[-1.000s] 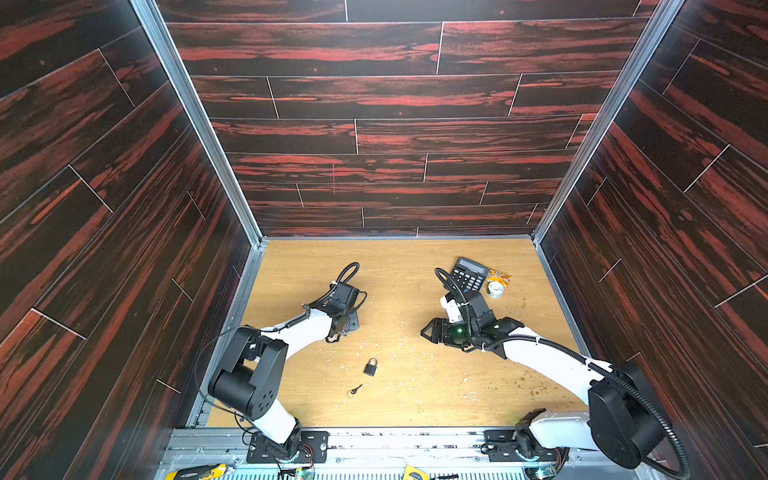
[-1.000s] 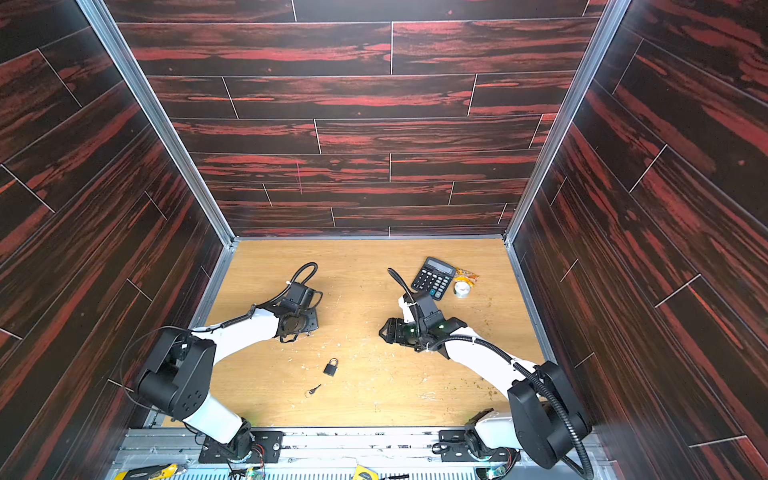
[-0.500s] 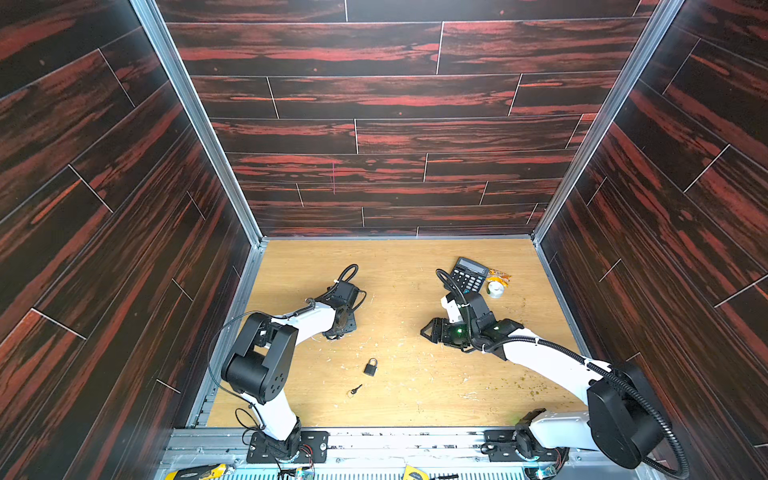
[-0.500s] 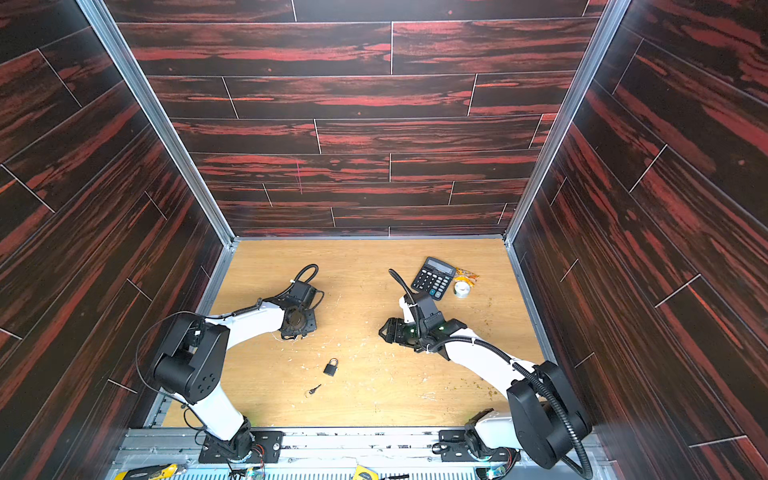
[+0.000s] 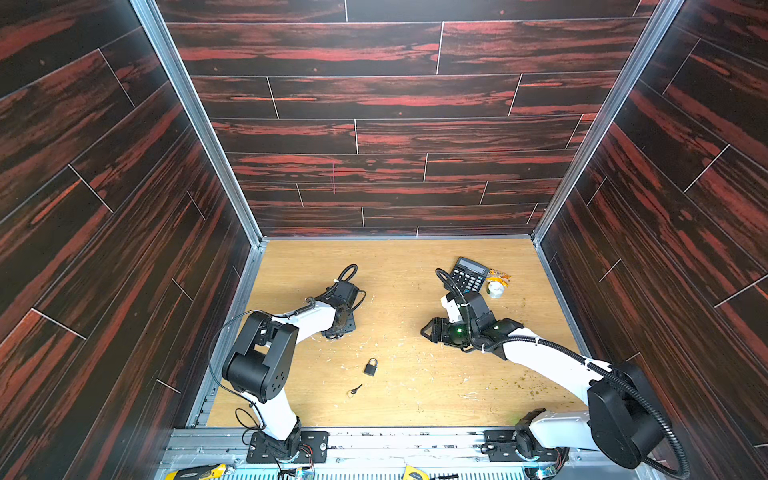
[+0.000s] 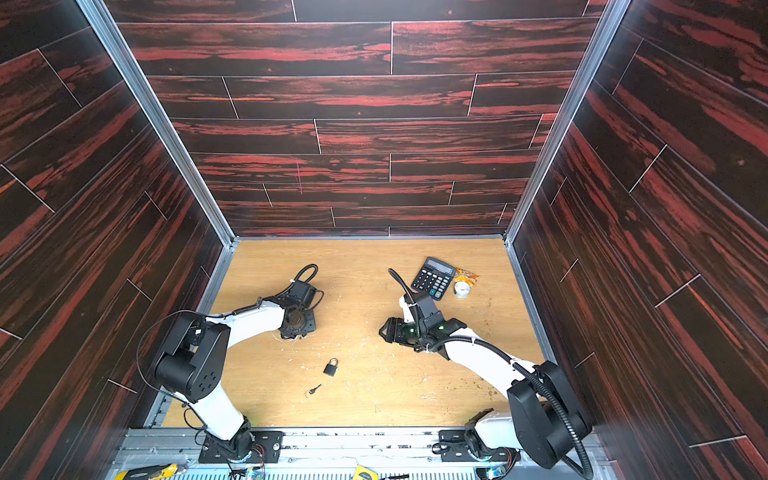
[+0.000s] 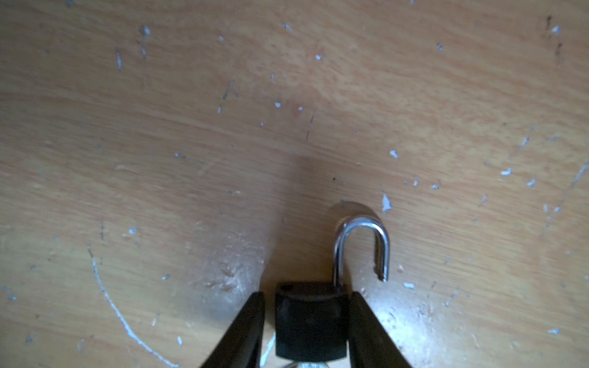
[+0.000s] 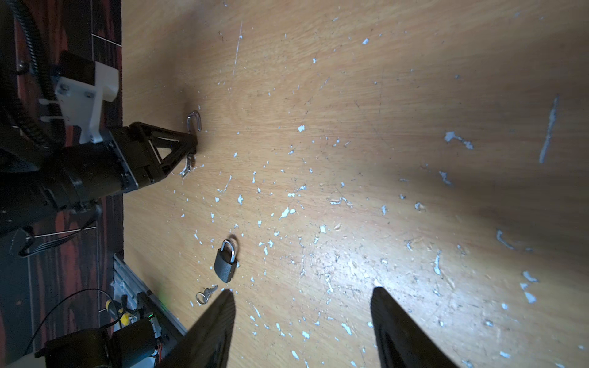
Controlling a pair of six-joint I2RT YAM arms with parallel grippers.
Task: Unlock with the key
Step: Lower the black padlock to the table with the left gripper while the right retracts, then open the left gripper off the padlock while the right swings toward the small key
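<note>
Padlock (image 7: 310,321), shackle (image 7: 363,222) open, between parted left jaws; right jaws apart, empty.

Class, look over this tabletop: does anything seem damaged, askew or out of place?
Yes. The wooden table is scuffed, flecked white all over. The padlock inside the left pincer has its shackle swung open, while a second padlock lies shut with a loose key beside it.
</note>
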